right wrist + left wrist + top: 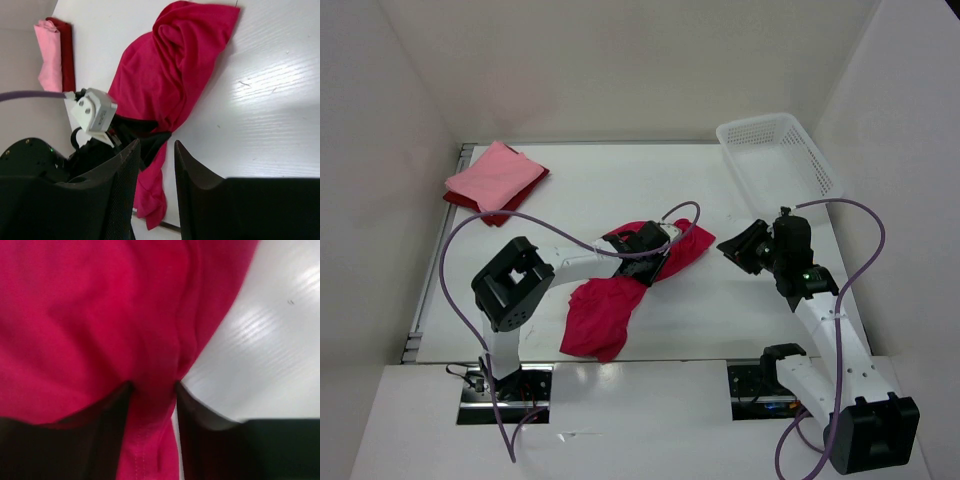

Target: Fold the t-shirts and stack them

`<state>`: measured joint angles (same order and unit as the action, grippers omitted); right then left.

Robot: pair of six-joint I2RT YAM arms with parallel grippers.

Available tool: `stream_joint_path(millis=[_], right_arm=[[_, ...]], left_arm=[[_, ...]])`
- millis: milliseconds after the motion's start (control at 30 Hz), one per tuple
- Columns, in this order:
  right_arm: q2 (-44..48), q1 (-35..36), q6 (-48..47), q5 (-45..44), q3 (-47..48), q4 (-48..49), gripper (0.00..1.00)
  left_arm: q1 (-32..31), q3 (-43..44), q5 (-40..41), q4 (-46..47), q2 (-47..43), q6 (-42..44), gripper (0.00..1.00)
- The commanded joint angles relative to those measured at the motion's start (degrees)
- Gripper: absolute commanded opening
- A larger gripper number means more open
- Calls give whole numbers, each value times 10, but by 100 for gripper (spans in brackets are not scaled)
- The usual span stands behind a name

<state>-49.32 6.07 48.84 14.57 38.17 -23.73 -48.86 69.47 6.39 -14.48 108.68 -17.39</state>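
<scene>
Top, left-wrist and right-wrist views of a white desk (720,310), read from left to right.

**Far left of the left pincer**, at the far corner: a folded light pink t-shirt (492,172) lies on top of a folded dark red t-shirt (498,214). The red cloth shows along its edges.

**Left pincer** (650,255): it reaches across to mid-desk. In its wrist view the two dark fingers (100,440) are clamped on a bunched fold of the magenta-crimson t-shirt (605,310), and the cloth fills the gap between them and drapes over them. The shirt is unfolded and crumpled. One part trails from this pincer toward the near edge, and another is heaped just to the pincer's right.

**Right pincer** (735,250): it is to the right of the crimson heap, apart from it, and points toward it. Its fingers (125,170) stand apart with nothing between them.

**Beyond the right pincer**, at the far right corner: a white lattice basket (775,150).
</scene>
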Motion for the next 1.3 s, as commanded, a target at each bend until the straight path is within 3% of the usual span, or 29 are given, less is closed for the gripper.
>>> stream_joint_path(millis=[0, 100, 267, 433, 500, 567, 667, 867, 967, 1167, 1267], right_arm=[[20, -4, 7, 26, -14, -4, 39], [6, 11, 6, 37, -26, -4, 39], [-71, 79, 1, 37, -31, 30, 39], [-192, 239, -21, 8, 9, 63, 45], [-248, 311, -21, -21, 42, 72, 50], [-287, 345, -21, -32, 70, 92, 60], [-360, 387, -15, -32, 104, 127, 66], [-477, 499, -23, -52, 228, 126, 68], [-532, 514, -23, -64, 257, 115, 61], [-525, 490, -28, -118, 247, 96, 2], [-454, 454, -53, -150, 241, 73, 0]], left_arm=[[3, 15, 13, 17, -8, 2, 41], [16, 30, -16, 23, -43, -15, 28], [93, 68, -38, -3, -99, -30, 13], [222, 62, -191, 14, -166, -78, 11], [268, 56, -199, 14, -173, -84, 11], [305, 43, -224, 14, -178, -84, 10], [329, 15, -242, 19, -190, -90, 10], [410, -22, -230, 24, -196, -96, 5], [474, -31, -254, 36, -196, -113, 3], [556, -79, -249, 25, -241, -119, 2], [590, -110, -257, 18, -269, -132, 2]])
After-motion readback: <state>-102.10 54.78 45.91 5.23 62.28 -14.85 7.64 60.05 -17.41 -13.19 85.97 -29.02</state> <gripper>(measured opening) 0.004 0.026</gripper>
